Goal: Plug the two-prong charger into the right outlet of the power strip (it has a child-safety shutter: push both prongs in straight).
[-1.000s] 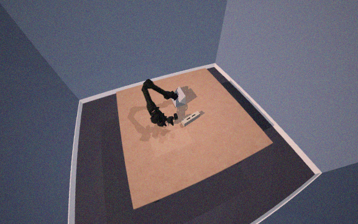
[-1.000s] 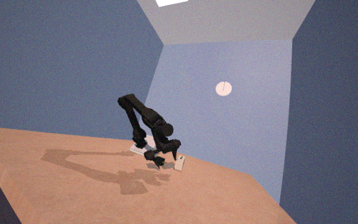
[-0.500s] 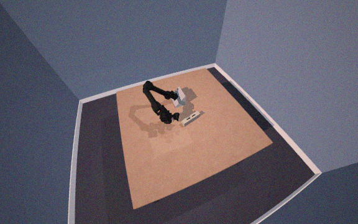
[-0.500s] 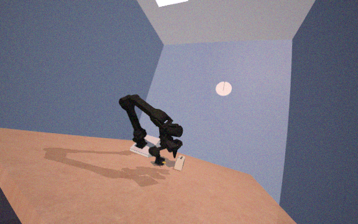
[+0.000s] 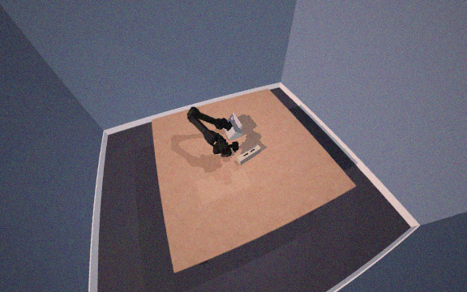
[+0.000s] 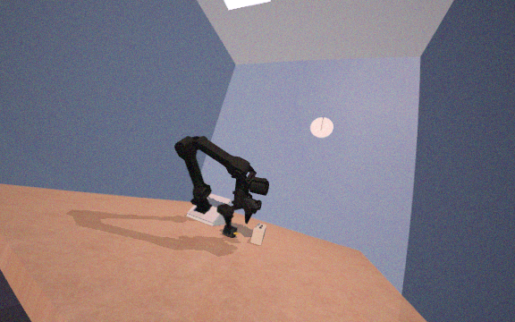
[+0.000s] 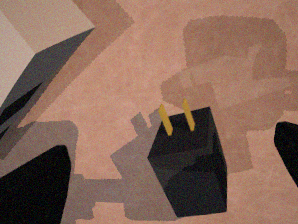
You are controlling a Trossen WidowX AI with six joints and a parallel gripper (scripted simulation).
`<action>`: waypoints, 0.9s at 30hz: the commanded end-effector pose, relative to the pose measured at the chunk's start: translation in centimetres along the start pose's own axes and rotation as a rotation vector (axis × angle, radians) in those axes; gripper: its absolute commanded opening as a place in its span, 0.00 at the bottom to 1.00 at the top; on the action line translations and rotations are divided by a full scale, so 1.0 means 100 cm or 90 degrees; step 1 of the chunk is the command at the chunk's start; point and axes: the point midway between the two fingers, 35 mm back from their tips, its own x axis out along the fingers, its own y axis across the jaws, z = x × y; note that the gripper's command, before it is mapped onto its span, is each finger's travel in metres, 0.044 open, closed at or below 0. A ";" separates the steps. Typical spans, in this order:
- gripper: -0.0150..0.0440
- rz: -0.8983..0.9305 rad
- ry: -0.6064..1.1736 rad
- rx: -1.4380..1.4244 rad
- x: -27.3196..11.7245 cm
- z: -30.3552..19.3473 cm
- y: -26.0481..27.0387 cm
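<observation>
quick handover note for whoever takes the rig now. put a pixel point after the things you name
Gripper point(image 5: 235, 152) point(image 6: 239, 227) point(image 7: 177, 145): open, nothing held, fingers to either side of the charger.
Charger point(image 7: 190, 170): black, on the table, two brass-coloured prongs showing.
Power strip point(image 5: 250, 154) point(image 6: 257, 235) point(image 7: 55, 55): beside the charger, on the table.
Done: charger not gripped or plugged in.
Left: grip it, line up, push both prongs straight into the right outlet.

Charger point(image 6: 229, 232) point(image 7: 190, 170): on the table point(image 5: 217, 227) point(image 6: 150, 277), near the power strip
Power strip point(image 5: 250, 154) point(image 6: 257, 234) point(image 7: 47, 55): on the table, beside the charger
</observation>
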 end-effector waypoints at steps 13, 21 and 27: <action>1.00 -0.147 0.015 -0.125 -0.007 -0.033 0.010; 1.00 -0.207 0.004 -0.178 -0.013 -0.042 0.012; 1.00 -0.207 0.004 -0.178 -0.011 -0.042 0.011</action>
